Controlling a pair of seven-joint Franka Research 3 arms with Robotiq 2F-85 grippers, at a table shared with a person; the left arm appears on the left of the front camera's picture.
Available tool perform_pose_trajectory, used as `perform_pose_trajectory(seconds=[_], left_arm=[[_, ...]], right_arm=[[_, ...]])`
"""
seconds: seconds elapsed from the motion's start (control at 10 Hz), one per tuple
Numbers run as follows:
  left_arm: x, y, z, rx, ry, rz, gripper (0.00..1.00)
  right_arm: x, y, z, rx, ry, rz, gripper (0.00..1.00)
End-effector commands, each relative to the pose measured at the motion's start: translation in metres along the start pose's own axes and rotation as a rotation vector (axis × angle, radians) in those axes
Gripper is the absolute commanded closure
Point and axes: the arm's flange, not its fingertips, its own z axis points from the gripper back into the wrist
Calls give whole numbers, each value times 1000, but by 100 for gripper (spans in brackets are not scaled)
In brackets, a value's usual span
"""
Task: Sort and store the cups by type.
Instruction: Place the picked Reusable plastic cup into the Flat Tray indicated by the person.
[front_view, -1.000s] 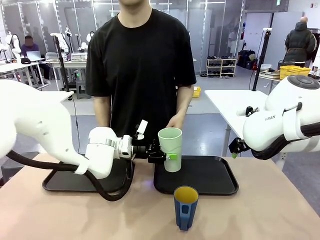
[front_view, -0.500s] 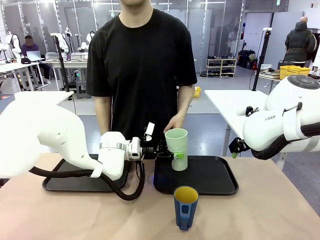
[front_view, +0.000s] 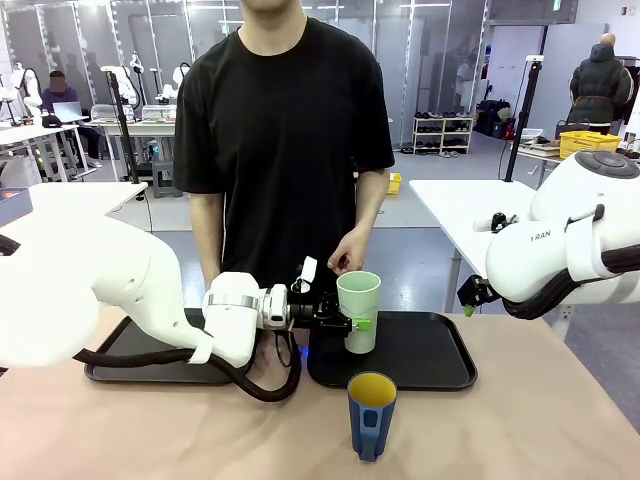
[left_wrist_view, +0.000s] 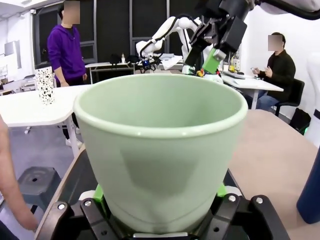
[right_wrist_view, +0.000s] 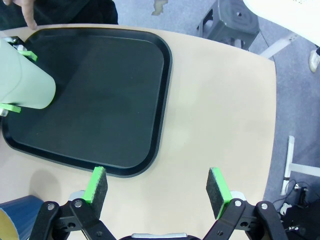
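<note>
My left gripper (front_view: 345, 322) is shut on the pale-green tumbler (front_view: 359, 311), holding it upright low over the left part of the right black tray (front_view: 430, 350). In the left wrist view the tumbler (left_wrist_view: 160, 150) sits between my green pads (left_wrist_view: 99, 192). The dark-blue mug (front_view: 371, 414) with a yellow inside stands on the table in front of that tray, handle toward me. My right gripper (right_wrist_view: 159, 187) hangs open above the table's right side, nothing between its fingers, with the tumbler (right_wrist_view: 22, 82) and the mug's rim (right_wrist_view: 12, 217) at its view's left.
A second black tray (front_view: 150, 360) lies at the left, partly behind my left arm. The person stands at the far side, one hand (front_view: 350, 250) just behind the tumbler. The right tray (right_wrist_view: 90, 95) is bare to the right of the tumbler.
My left gripper has carried the tumbler to the right and lower, over the right tray. The person's hand has stayed behind it. The right arm and the mug have not moved.
</note>
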Motion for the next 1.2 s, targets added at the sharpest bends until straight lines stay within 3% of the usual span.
perform_pose_trajectory(seconds=[0.0,0.6,0.8,1.1], left_arm=[[1,8,-2,-17,46,24,15],[-14,4,0,-41,85,41,15],[-13,3,2,-34,98,51,0],[-9,-2,8,-32,124,32,0]], right_arm=[[1,-1,-2,-8,-1,11,0],[1,-1,-2,-8,-1,11,0],[1,-1,-2,-8,-1,11,0],[1,-1,-2,-8,-1,11,0]])
